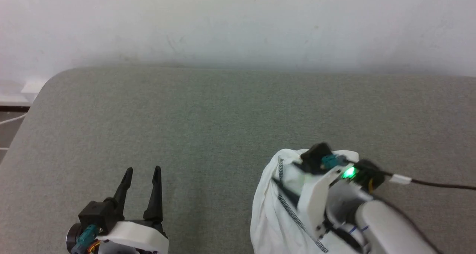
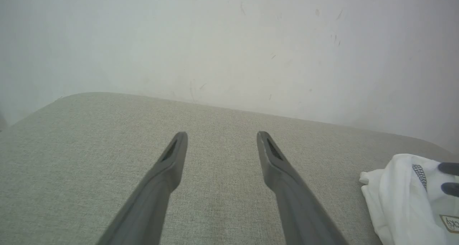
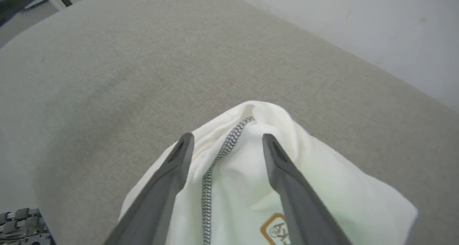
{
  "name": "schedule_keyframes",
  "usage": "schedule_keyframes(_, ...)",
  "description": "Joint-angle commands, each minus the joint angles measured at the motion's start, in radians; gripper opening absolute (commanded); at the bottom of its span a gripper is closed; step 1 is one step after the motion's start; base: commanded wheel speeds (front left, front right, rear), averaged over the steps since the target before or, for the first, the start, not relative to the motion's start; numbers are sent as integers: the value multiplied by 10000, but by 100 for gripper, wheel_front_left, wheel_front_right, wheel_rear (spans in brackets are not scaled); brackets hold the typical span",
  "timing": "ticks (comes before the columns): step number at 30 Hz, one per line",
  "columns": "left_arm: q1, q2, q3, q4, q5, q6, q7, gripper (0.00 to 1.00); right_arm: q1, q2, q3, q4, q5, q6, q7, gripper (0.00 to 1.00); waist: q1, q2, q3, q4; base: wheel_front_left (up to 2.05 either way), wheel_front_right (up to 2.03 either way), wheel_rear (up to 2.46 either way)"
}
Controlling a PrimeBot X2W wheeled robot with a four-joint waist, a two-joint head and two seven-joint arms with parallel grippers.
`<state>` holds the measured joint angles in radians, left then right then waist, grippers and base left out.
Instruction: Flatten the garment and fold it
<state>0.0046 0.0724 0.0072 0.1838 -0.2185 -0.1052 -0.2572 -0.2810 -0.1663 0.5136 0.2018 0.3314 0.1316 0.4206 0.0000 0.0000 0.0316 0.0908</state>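
The right gripper is holding its two dark fingers apart, clamped on nothing. Whether they are hovering over the top or just brushing it cannot be told. The top is lying directly beneath and ahead of this gripper as a crumpled white heap, its peak poking up just beyond the fingertips. A line of dark stitching is running up between the fingers towards that peak. A small orange-edged label is showing beside one finger, down near its base.

The cloth is looking thin, soft and very light, with no stiffness of its own. Lifted from a single point it is likely to hang in a bunch, so spreading it probably calls for two holds set well apart. The stitched seam is looking thicker than the plain cloth around it and seems the surer place to pinch, as would a hem or a shoulder edge once one is found. Nothing about it is looking fragile. The risks are narrow fingers catching several layers at once, or the thin fabric sliding out of them.

The left gripper, well off to the right gripper's side, is also standing wide open with nothing between its fingers, and the top is lying well apart from it. A grey padded surface is spreading out around both grippers, with a pale wall rising beyond their fingertips.
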Motion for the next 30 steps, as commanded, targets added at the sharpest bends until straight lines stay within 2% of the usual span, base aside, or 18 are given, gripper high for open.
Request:
schedule_keyframes(1, -102, -29, 22, -81, 57, -70, -45, 100, -259, -195, -128, -126, -175, -9, -57, 100, 0, 0, -150, -209, 0, 0, 0)
schedule_keyframes(7, -78, -97, -28, -457, 7, -85, -45, 100, -691, -1455, -1221, -996, -1416, -9, -642, 100, 0, 0, -266, -620, 0, 0, 0)
schedule_keyframes(11, -55, -130, -11, -733, 10, -72, -45, 100, -550, -2111, -2411, -1454, -2116, -9, -1965, 100, 0, 0, -245, -826, 0, 0, 0)
schedule_keyframes(13, -30, -143, 1, -864, 27, -66, -45, 100, -308, -2212, -3116, -1622, -2366, -9, -2742, 100, 0, 0, -206, -919, 0, 0, 0)
schedule_keyframes(16, 4, -159, -3, -995, 77, -66, -45, 100, 279, -1995, -4218, -1884, -2588, -9, -3789, 100, 0, 0, -150, -1006, 0, 0, 0)
schedule_keyframes(22, 27, -182, 14, -1248, 215, -67, -45, 100, 1856, -875, -6157, -2849, -2596, -9, -5257, 100, 0, 0, -19, -1078, 0, 0, 0)
schedule_keyframes(26, 129, -171, 8, -1415, 634, 18, -45, 100, 2765, -144, -6524, -3449, -2414, -9, -5764, 100, 0, 0, 43, -1135, 0, 0, 0)
schedule_keyframes(30, 313, -179, 19, -1662, 936, 97, -45, 100, 3411, 292, -6207, -3700, -2287, -9, -6039, 100, 0, 0, 59, -1162, 0, 0, 0)
